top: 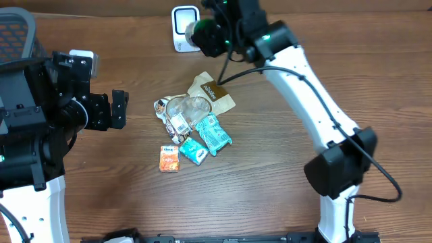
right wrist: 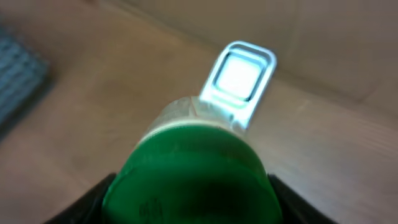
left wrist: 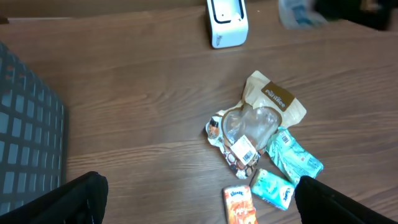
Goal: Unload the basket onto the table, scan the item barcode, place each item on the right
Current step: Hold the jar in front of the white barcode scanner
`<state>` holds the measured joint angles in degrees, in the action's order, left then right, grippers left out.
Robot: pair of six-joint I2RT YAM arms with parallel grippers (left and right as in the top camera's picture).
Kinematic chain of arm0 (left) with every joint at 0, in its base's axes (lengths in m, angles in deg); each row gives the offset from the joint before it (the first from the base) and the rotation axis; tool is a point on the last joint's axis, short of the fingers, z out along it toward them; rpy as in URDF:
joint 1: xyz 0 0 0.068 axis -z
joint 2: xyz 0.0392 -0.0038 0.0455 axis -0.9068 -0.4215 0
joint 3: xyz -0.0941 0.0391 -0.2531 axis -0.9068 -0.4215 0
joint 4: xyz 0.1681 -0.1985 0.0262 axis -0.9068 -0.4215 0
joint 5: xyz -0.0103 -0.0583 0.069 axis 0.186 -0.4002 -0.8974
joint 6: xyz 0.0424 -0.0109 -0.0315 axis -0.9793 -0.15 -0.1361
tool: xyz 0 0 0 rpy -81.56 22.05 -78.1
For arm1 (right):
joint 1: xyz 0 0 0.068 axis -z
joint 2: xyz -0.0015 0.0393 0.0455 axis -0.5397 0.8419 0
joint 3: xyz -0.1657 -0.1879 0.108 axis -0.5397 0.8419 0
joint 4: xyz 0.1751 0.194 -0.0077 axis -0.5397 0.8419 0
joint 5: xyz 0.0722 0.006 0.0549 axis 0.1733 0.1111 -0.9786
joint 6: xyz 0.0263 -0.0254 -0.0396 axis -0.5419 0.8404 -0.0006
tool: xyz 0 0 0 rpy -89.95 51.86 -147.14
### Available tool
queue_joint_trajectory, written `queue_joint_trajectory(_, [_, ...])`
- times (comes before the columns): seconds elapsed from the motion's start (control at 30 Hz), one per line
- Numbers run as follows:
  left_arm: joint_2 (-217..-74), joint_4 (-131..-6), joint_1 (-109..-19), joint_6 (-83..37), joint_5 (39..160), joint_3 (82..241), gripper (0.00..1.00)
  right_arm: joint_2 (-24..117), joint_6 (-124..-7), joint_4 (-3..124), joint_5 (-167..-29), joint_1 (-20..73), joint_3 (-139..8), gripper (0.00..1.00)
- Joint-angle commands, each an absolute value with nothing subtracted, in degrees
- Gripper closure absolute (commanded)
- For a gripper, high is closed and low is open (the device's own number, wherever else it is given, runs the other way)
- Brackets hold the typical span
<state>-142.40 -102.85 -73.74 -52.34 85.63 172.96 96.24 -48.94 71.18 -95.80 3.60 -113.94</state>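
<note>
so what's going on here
The right hand holds a green-topped item up in front of the white scanner at the back, presenting it for a scan. The left hand sits open and empty off to the side. A pile of snack packets lies in the middle.

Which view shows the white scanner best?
Left wrist: the scanner stands sharp and unobstructed, only its top cropped. Overhead shows it small, the green-lidded item overlapping its side. Right wrist shows it blurred behind that lid.
</note>
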Motion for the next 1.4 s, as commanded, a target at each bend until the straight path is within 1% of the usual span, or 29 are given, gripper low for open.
queue_joint_trajectory(0.0, [-142.75, -102.81, -74.07, -53.85, 86.50, 174.11, 0.00, 100.72, -43.10, 59.47, -76.35, 1.59, -115.07, 0.75])
queue_joint_trajectory(0.07, [-142.75, -102.81, -74.04, -53.85, 86.50, 174.11, 0.00, 103.21, -37.16, 52.01, -76.37, 1.59, -115.07, 0.75])
queue_joint_trajectory(0.27, [-142.75, -102.81, -74.07, -53.85, 86.50, 174.11, 0.01, 112.59, -14.32, 28.82, -76.39, 2.23, -115.07, 0.75])
queue_joint_trajectory(0.33, [-142.75, -102.81, -74.07, -53.85, 86.48, 174.11, 0.00, 115.41, -9.01, 23.12, -76.46, 2.38, -115.07, 0.75])
queue_joint_trajectory(0.43, [-142.75, -102.81, -74.07, -53.85, 86.48, 174.11, 0.01, 119.08, 1.13, 17.50, -78.07, 2.42, -115.07, 0.74])
queue_joint_trajectory(0.57, [-142.75, -102.81, -74.07, -53.85, 86.50, 174.11, 0.00, 121.90, 11.39, 16.52, -78.77, 2.42, -115.07, 0.74])
queue_joint_trajectory(0.73, [-142.75, -102.81, -74.07, -53.85, 86.48, 174.11, 0.00, 122.23, 14.12, 15.95, -78.69, 2.73, -115.07, 0.74])
queue_joint_trajectory(0.83, [-142.75, -102.81, -74.07, -53.85, 86.48, 174.11, 0.01, 122.23, 17.77, 15.93, -78.14, 2.86, -115.07, 0.74])
queue_joint_trajectory(1.37, [-142.79, -102.81, -74.07, -53.85, 86.48, 174.11, 0.00, 121.90, 17.88, 15.45, -77.90, 2.88, -115.09, 0.74])
